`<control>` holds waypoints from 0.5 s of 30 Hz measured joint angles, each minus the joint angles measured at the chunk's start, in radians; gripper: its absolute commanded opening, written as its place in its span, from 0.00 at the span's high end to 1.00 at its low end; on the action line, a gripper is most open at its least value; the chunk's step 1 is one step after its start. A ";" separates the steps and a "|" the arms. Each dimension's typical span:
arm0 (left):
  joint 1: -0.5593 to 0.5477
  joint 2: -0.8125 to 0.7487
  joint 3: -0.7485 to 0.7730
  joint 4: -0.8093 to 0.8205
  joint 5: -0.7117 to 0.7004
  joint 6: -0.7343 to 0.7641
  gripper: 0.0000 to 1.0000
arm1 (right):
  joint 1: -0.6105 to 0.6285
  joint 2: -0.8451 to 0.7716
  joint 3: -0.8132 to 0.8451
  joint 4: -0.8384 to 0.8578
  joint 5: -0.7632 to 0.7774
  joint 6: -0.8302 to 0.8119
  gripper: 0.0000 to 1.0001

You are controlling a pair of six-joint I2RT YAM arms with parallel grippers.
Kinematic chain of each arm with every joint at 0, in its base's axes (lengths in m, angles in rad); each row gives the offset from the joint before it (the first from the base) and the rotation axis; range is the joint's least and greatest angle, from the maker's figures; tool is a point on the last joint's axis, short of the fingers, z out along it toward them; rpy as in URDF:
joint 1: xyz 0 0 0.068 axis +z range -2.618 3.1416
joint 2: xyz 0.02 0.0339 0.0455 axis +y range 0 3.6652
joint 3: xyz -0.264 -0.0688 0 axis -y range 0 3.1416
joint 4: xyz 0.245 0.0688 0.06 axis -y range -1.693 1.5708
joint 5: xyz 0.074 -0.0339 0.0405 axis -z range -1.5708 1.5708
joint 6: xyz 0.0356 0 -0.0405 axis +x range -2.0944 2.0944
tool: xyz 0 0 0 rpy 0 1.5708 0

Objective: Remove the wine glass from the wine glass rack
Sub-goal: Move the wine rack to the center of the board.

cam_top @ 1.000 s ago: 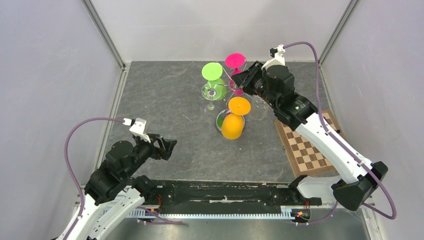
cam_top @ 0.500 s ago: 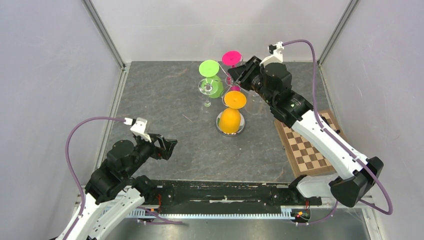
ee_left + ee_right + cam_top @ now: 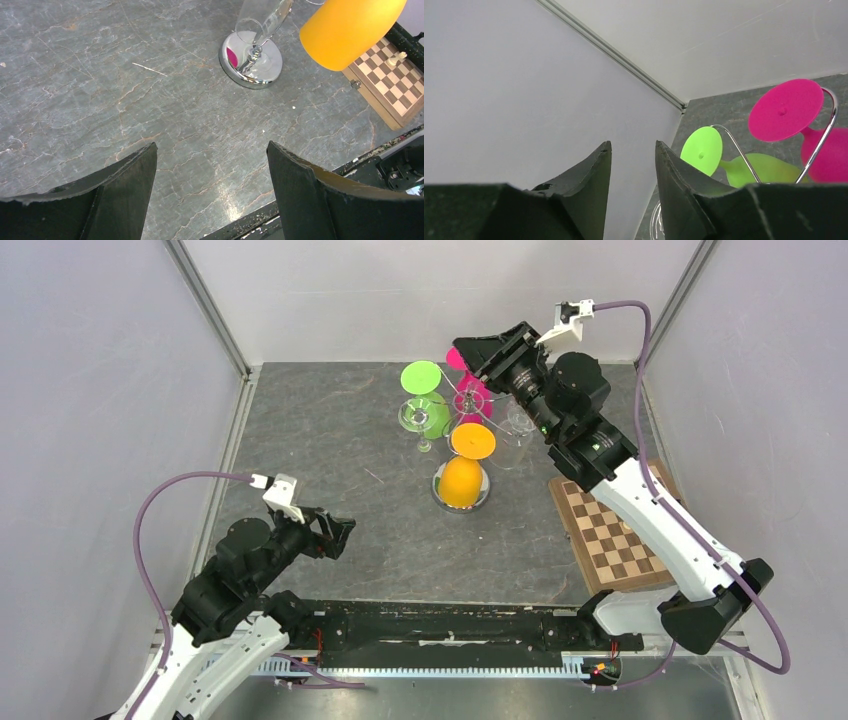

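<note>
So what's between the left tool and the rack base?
Just bare table, shown in the left wrist and top views; the open left tool sits apart from the rack.

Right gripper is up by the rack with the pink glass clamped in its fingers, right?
No. The right gripper is up by the wine glass rack, but holds nothing: the right wrist view shows a bare gap between its fingers, with the pink wine glass hanging on the rack beyond.

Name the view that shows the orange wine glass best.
Top external: the orange wine glass shows whole, with its round foot and bowl both in frame. Left wrist catches only its bowl, cropped by the frame's top edge. Right wrist does not show it.
</note>
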 measured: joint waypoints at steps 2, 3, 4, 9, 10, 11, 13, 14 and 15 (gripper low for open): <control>0.000 0.000 0.000 0.000 0.000 0.000 0.13 | 0.000 0.000 0.000 0.000 0.000 -0.006 0.56; 0.000 0.001 0.000 0.000 0.000 0.000 0.13 | 0.000 0.000 0.000 0.000 0.000 -0.013 0.55; 0.000 0.001 0.000 0.000 0.000 0.000 0.13 | 0.000 0.000 0.002 -0.002 0.000 -0.024 0.54; 0.000 0.002 0.000 0.000 0.000 0.000 0.09 | 0.000 -0.030 0.005 -0.035 0.010 -0.093 0.46; 0.000 0.002 0.000 0.000 0.000 0.000 0.09 | 0.000 -0.048 0.004 -0.047 0.014 -0.116 0.44; 0.000 0.004 0.000 0.000 0.000 0.000 0.09 | 0.000 -0.064 0.003 -0.052 0.018 -0.132 0.43; 0.000 0.010 0.000 0.000 0.000 0.000 0.08 | 0.000 -0.111 -0.003 -0.061 0.032 -0.178 0.40; 0.000 0.014 0.000 0.000 0.000 0.000 0.08 | 0.000 -0.139 -0.006 -0.065 0.038 -0.203 0.39; 0.000 0.019 0.000 0.000 0.000 0.000 0.08 | 0.000 -0.161 -0.008 -0.069 0.043 -0.225 0.37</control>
